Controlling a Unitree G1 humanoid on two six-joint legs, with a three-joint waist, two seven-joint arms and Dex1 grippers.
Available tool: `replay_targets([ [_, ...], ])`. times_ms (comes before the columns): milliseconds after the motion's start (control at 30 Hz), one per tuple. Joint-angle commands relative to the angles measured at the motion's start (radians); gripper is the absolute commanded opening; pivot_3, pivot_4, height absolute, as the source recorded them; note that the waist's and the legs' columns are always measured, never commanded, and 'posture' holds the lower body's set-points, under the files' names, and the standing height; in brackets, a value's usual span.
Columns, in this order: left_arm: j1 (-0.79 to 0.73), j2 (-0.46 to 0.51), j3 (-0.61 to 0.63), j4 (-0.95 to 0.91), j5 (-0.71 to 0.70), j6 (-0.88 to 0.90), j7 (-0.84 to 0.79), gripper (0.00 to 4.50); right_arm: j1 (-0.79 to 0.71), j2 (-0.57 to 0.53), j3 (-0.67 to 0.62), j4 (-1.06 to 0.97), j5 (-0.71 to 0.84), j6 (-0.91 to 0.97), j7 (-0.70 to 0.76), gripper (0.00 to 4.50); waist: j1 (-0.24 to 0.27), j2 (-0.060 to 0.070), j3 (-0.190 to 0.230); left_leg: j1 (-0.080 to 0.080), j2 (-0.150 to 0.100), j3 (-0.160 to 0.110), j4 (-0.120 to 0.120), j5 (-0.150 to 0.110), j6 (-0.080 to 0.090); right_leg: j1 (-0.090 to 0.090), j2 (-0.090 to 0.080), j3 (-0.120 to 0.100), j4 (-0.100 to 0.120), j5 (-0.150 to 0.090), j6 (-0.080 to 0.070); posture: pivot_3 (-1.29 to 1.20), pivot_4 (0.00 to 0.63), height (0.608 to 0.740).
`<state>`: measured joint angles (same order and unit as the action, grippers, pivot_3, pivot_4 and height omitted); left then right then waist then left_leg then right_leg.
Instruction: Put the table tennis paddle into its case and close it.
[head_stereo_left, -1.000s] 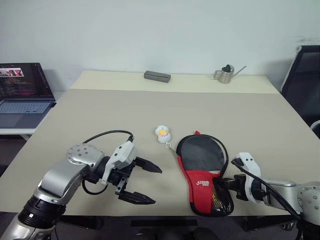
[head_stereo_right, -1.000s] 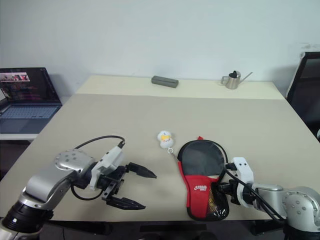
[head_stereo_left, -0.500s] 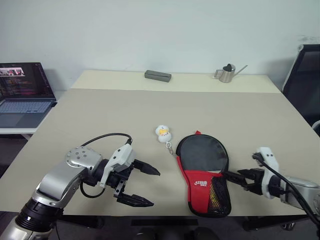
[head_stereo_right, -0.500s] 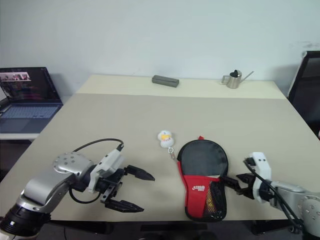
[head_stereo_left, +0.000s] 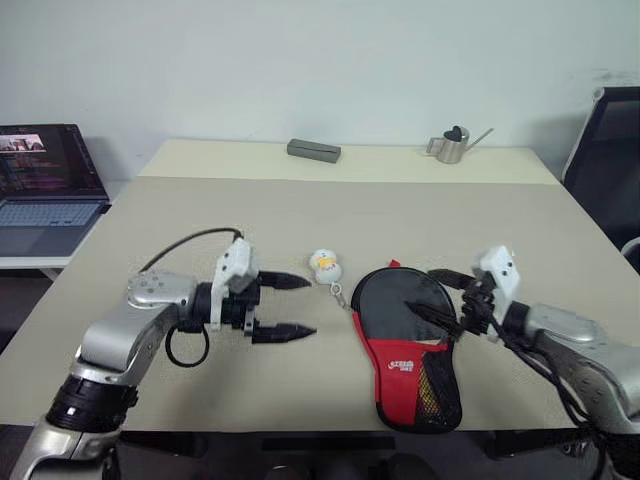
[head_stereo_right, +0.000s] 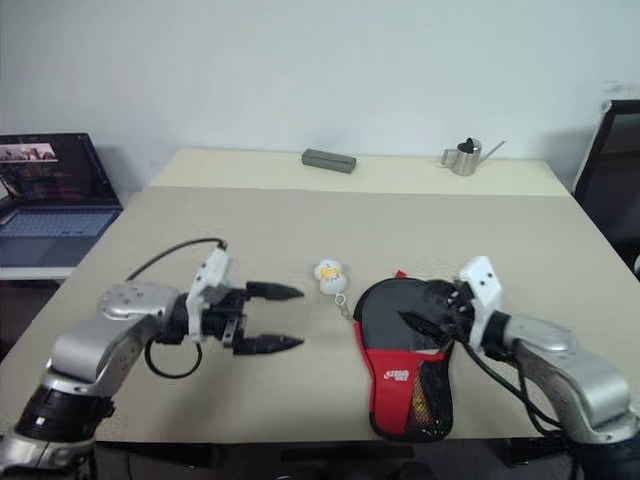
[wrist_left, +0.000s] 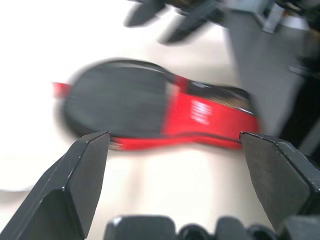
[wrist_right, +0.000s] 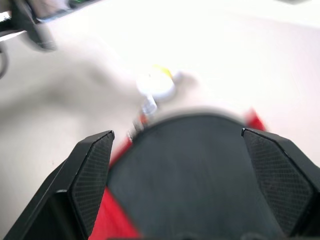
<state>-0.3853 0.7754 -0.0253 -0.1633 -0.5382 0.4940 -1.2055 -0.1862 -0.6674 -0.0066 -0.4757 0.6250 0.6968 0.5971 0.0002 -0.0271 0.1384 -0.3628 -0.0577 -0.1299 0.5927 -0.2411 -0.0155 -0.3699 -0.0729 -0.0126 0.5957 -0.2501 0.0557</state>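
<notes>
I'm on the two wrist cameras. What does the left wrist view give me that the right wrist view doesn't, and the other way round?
Left wrist view: the case side-on along its length, black round part, red panel with white logo and mesh end, with the open right gripper blurred beyond it.
Right wrist view: the small white and yellow charm past the case's round end, and the open left gripper blurred farther off.
Both: the case's black round part lying flat on the table, seen between that arm's own spread fingers.
</notes>
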Motion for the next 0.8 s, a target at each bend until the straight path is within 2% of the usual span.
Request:
replay_targets([
  [33,-0.014,0.003,0.049,0.011,0.011,0.0,0.05,4.5,-0.01,-0.019,0.028,-0.002,-0.05,-0.059,0.064,4.48,0.0,-0.001,-0.001,0.0,0.0,0.0,0.0,0.0,0.0,0.0,0.0,0.0,-0.001,0.0,0.0,0.0,0.15,0.74],
  [300,0.031,0.039,0.104,-0.013,0.011,0.042,0.114,4.5,-0.021,-0.051,0.073,0.015,-0.065,-0.049,0.188,4.48,0.001,0.0,0.0,0.0,0.0,0.0,0.0,-0.001,-0.001,0.0,-0.002,0.001,-0.001,0.0,-0.001,0.0,0.15,0.74],
  [433,0.048,0.046,0.101,-0.016,0.031,0.045,0.145,4.5,-0.04,-0.038,0.116,0.043,-0.117,-0.066,0.194,4.48,0.001,0.0,0.0,0.0,0.0,0.0,0.0,-0.001,-0.001,0.0,-0.002,0.001,-0.001,-0.003,-0.005,0.0,0.15,0.74],
  [600,-0.016,0.001,0.054,0.09,0.159,0.007,0.269,4.5,-0.117,0.062,0.161,0.142,-0.201,-0.074,0.118,4.48,0.002,-0.001,-0.001,0.001,0.0,0.0,0.0,-0.001,-0.002,0.0,-0.002,0.001,0.0,-0.002,-0.005,0.0,0.15,0.74],
  [800,-0.149,-0.088,-0.038,0.257,0.272,-0.033,0.32,4.5,-0.137,0.085,0.189,0.207,-0.26,-0.093,0.131,4.48,0.013,-0.004,-0.002,0.0,-0.002,0.0,0.0,-0.001,-0.002,0.0,0.0,0.0,-0.001,0.002,0.0,0.0,0.15,0.74],
])
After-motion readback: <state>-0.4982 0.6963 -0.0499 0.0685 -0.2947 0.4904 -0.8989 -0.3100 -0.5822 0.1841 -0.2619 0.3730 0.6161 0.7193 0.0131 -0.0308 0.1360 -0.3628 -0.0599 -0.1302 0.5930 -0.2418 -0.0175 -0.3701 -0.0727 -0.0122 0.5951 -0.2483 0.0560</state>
